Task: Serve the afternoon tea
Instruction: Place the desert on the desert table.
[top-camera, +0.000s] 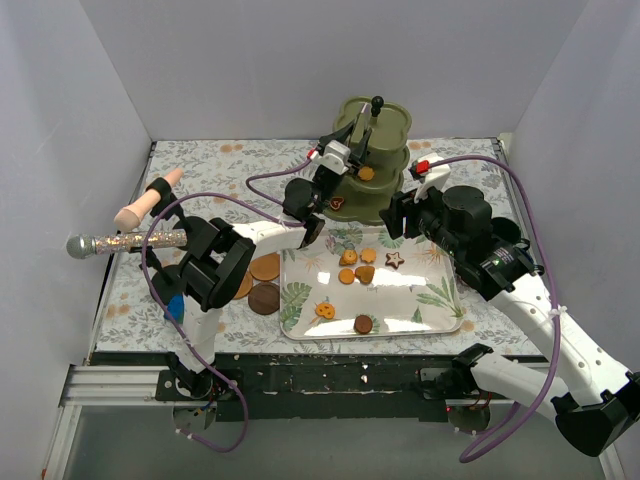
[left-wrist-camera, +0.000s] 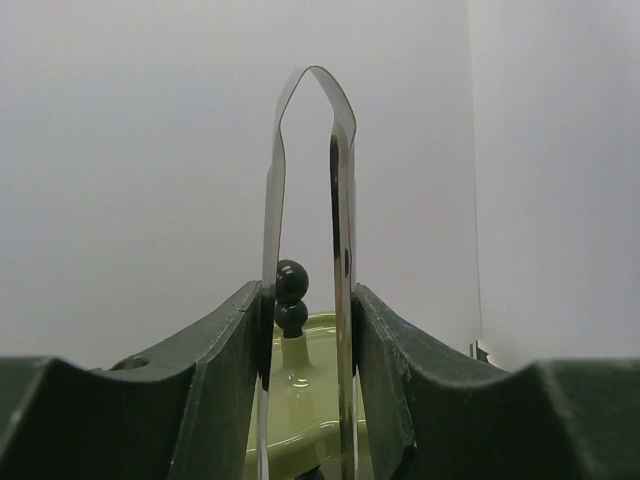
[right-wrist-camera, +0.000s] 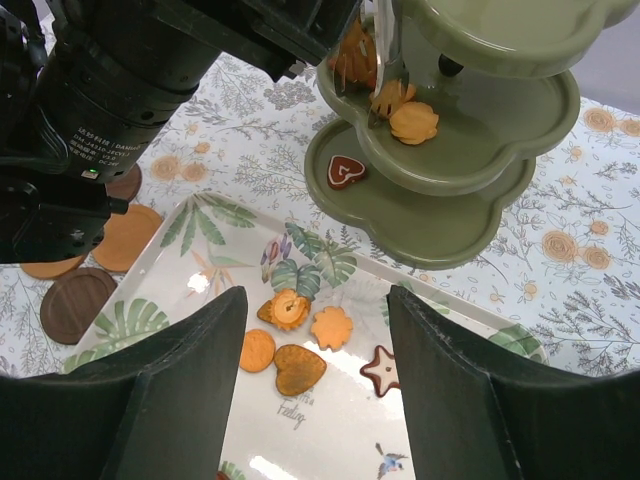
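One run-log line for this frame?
left gripper: shut on tongs at stand | right gripper: open above tray | biscuits: most on tray

Upright olive three-tier stand (top-camera: 390, 121), orange biscuit (top-camera: 366, 173) on middle tier

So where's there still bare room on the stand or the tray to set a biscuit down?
On the stand, the bottom tier is bare from the brown heart biscuit round its near rim, the middle tier beyond the orange biscuit. The tray is bare on its right end. Crowded: the biscuit cluster at its far middle, and around the tongs.
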